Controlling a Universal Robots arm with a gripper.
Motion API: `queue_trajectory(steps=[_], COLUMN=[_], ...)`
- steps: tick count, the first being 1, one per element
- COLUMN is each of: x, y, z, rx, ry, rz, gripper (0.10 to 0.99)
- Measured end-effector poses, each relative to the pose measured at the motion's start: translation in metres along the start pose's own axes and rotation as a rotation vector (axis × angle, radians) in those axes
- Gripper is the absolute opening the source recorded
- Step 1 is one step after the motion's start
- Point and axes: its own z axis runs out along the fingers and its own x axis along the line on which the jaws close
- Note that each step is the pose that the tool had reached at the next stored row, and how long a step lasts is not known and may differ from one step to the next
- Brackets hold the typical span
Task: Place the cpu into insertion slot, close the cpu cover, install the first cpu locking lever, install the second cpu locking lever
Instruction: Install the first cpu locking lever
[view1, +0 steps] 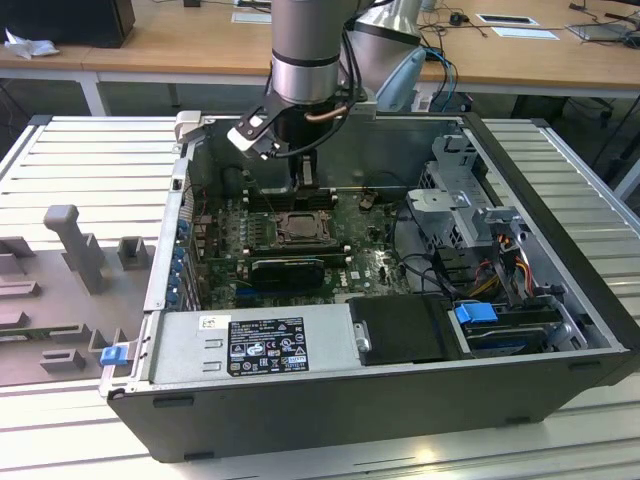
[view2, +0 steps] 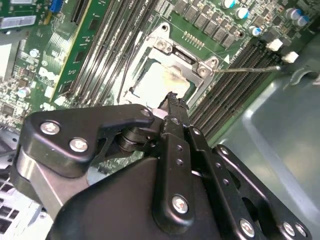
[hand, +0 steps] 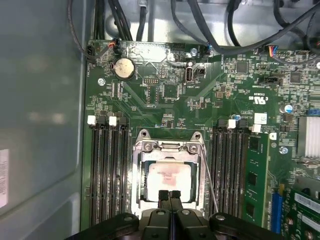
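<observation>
We are finding the hand closed on nothing directly over the seated chip; the thin lever is running alongside the metal cover, just beside the hand.

**Dull metal and green gloss inside an open tower**

In the first wrist view, the cpu shows a pale, matt metal face with a faint pinkish smear. It is framed by the cpu cover of dull grey stamped metal. The thin lever beside it is bright steel wire. The motherboard is glossy green and its coin cell polished silver. The gripper is matt black, studded in the second wrist view with shiny screw heads. In the exterior view, the case is smooth grey sheet metal on a ribbed, pale metal table. A wooden desk spans the upper frame.
</observation>
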Motion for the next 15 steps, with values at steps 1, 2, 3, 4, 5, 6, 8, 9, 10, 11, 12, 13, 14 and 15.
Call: queue_trajectory(steps=[1, 2, 3, 4, 5, 6, 8, 9, 10, 11, 12, 13, 14, 15], x=[-0.0001, -0.0001, -0.0002, -0.0002, -0.0002, -0.0003, -0.0003, -0.0003, -0.0003, -0.0003, -0.0003, -0.0003, -0.0003, -0.0003], y=[0.0000, 0.0001, 0.0001, 0.0002, 0.0002, 0.0002, 0.0003, 0.0003, 0.0004, 0.0003, 0.0003, 0.0003, 0.0003, 0.0003], z=[-0.0053, -0.0078, -0.0135, -0.0166, -0.0212, -0.0246, -0.0303, -0.0306, -0.0306, -0.0306, -0.0307, -0.0307, -0.0307, -0.0307], rx=[0.000, 0.000, 0.000, 0.000, 0.000, 0.000, 0.000, 0.000, -0.001, -0.001, -0.001, -0.001, -0.001, -0.002], ry=[0.0000, -0.0001, 0.0000, -0.0001, -0.0002, -0.0004, -0.0009, -0.0005, -0.0003, -0.0002, -0.0001, 0.0001, 0.0002, 0.0005], rz=[0.000, 0.000, 0.000, 0.000, 0.000, 0.000, -0.001, -0.018, -0.035, -0.054, -0.078, -0.095, -0.114, -0.141], gripper=[0.106, 0.106, 0.106, 0.106, 0.106, 0.106, 0.106, 0.106, 0.106, 0.106, 0.106, 0.106, 0.106, 0.106])
